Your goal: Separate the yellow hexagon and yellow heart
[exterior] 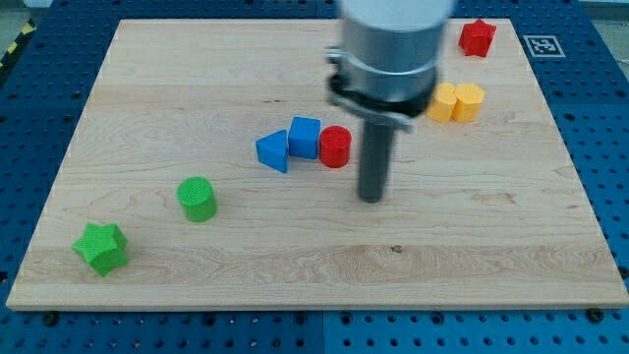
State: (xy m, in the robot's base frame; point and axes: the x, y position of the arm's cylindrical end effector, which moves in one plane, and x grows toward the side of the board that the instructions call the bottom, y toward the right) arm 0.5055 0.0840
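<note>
Two yellow blocks sit touching at the view's upper right: the left one (443,102) and the right one (469,101). Which is the hexagon and which the heart I cannot tell for sure. My tip (371,198) rests on the board near the middle, well below and to the left of the yellow pair, and just right of and below the red cylinder (335,147). The arm's grey body hides part of the board above the tip.
A blue cube (305,137) and a blue triangle (273,150) touch left of the red cylinder. A red star-like block (478,37) sits at the top right. A green cylinder (198,199) and a green star (101,247) lie at the lower left.
</note>
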